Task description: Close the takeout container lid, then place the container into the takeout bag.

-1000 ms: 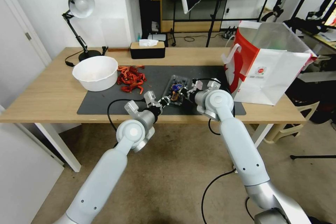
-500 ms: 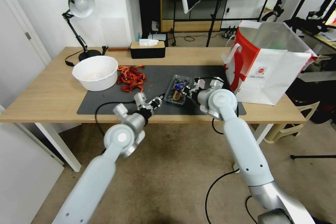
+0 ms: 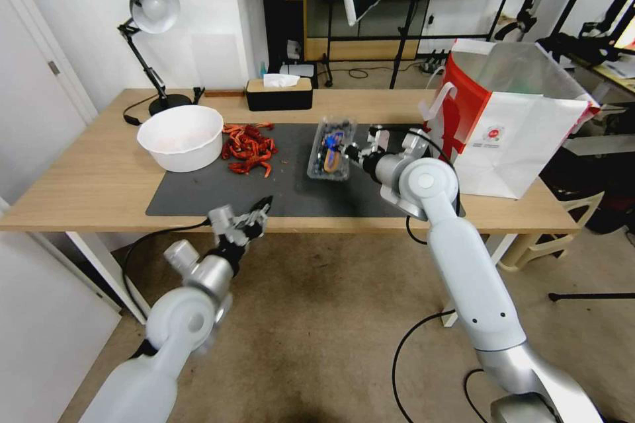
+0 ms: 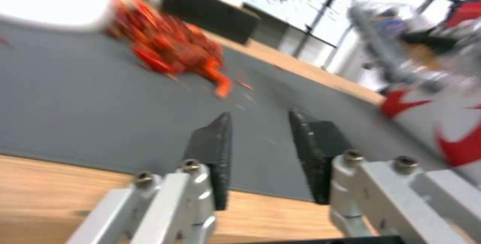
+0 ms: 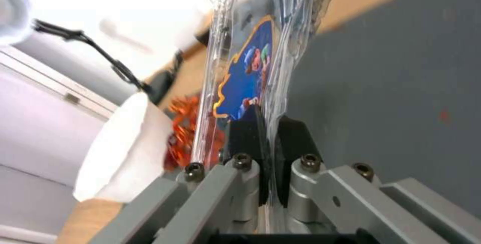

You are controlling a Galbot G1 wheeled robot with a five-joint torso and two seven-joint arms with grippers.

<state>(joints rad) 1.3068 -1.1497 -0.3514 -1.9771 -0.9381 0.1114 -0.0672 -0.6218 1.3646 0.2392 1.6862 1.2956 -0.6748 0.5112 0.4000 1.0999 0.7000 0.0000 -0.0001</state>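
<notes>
Container point(image 3: 329, 157) closed, lid point(image 5: 245, 75) shut, tilted on edge and lifted above the grey mat point(image 3: 291, 192); right gripper point(image 3: 354, 153) jaws pinch its rim. Bag point(image 3: 509, 139) stands open at the table's point(image 3: 79, 192) right end, just beside the right arm. Left gripper point(image 3: 259, 210) sits at the table's near edge, jaws spread, holding nothing.

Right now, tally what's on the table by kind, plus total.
Takeout container, held by the right gripper: 1
Takeout bag: 1
White bowl: 1
Desk lamp: 1
Tissue box: 1
Red crayfish pile: 1
Total: 6
</notes>
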